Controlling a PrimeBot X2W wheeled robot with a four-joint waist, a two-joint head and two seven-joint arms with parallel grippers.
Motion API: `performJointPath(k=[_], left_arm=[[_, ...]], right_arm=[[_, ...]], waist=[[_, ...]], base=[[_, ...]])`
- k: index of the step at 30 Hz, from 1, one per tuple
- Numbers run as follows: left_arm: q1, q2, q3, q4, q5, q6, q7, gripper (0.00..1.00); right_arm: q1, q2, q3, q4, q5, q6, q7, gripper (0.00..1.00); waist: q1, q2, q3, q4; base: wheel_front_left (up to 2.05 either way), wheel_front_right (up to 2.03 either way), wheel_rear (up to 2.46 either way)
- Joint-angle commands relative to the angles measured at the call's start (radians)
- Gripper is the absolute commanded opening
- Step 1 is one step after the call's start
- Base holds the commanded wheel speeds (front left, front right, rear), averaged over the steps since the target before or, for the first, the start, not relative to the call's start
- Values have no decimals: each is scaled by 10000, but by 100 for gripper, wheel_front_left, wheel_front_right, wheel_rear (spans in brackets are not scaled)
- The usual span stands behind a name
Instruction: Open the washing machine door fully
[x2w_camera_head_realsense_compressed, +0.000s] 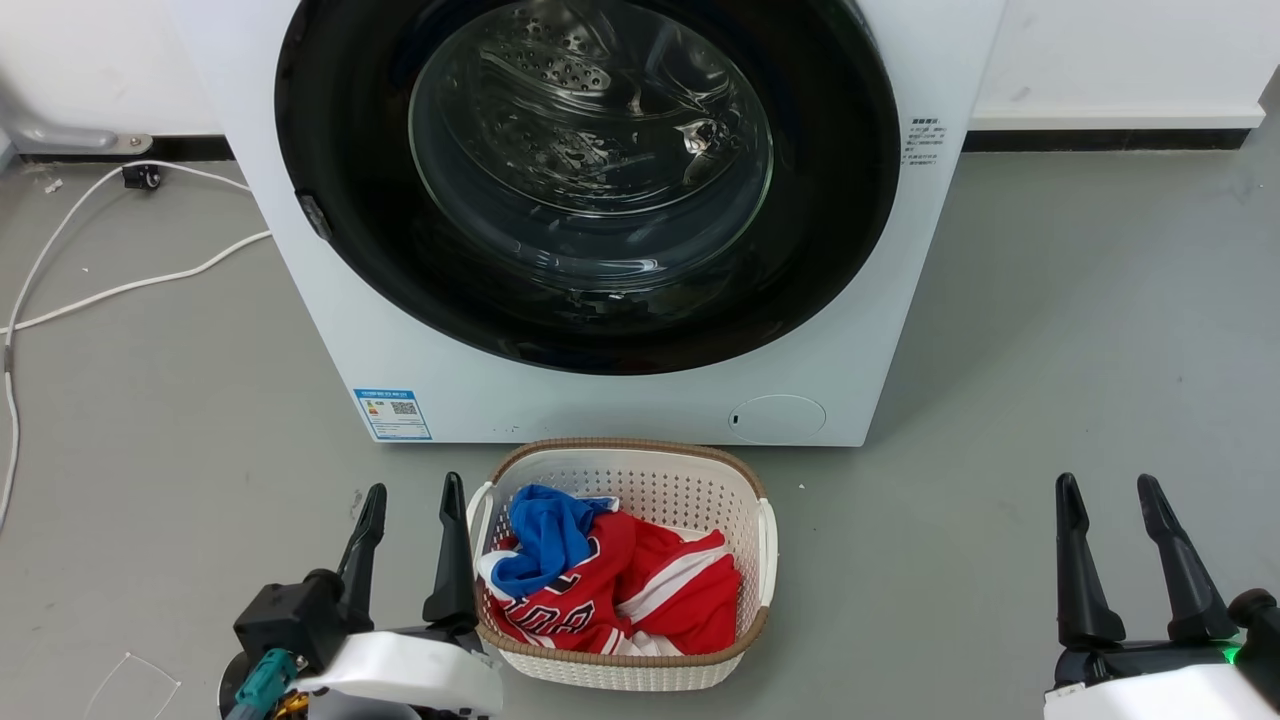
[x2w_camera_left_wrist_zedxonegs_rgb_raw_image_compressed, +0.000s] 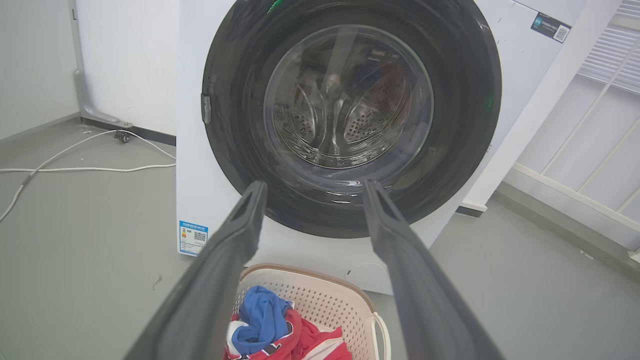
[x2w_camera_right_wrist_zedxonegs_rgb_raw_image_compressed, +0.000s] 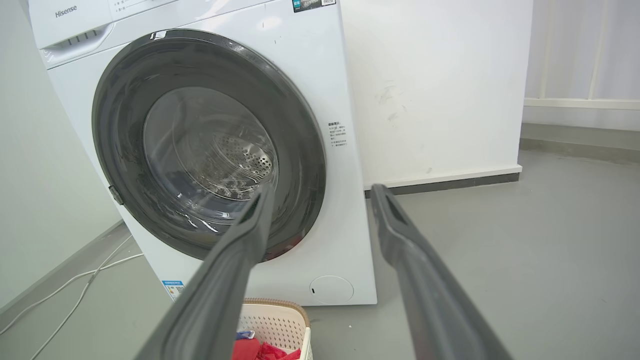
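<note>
The washing machine door (x2w_camera_head_realsense_compressed: 840, 200), round, glossy black with a clear glass bowl centre, lies flat against the white machine front, closed. A small grey latch tab (x2w_camera_head_realsense_compressed: 313, 215) sits on its left rim. The door (x2w_camera_left_wrist_zedxonegs_rgb_raw_image_compressed: 465, 100) faces the left wrist camera, and in the right wrist view the door (x2w_camera_right_wrist_zedxonegs_rgb_raw_image_compressed: 125, 125) stands at the left. My left gripper (x2w_camera_head_realsense_compressed: 412, 510) is open at the lower left, well short of the machine. My right gripper (x2w_camera_head_realsense_compressed: 1110, 500) is open at the lower right, over bare floor. Both hold nothing.
A white laundry basket (x2w_camera_head_realsense_compressed: 765, 545) with red and blue clothes (x2w_camera_head_realsense_compressed: 610, 580) stands on the grey floor directly before the machine, touching close to my left gripper. White cables (x2w_camera_head_realsense_compressed: 120, 290) trail on the floor at the left. A small round white flap (x2w_camera_head_realsense_compressed: 777, 418) sits low on the machine.
</note>
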Motion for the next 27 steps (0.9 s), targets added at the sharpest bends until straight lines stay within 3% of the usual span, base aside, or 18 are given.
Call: performJointPath(k=[1,27], left_arm=[[45,11,-11,-86,153,40,-93,100],[306,10,-186,82,1503,167,-597,100]], right_arm=[[34,-16,8,-141,-153,22,-73,100],[520,-13,251,-405,-1478,13,-585,100]], waist=[[0,0,-1,0],[0,0,-12,28]], base=[[0,0,0],[0,0,0]])
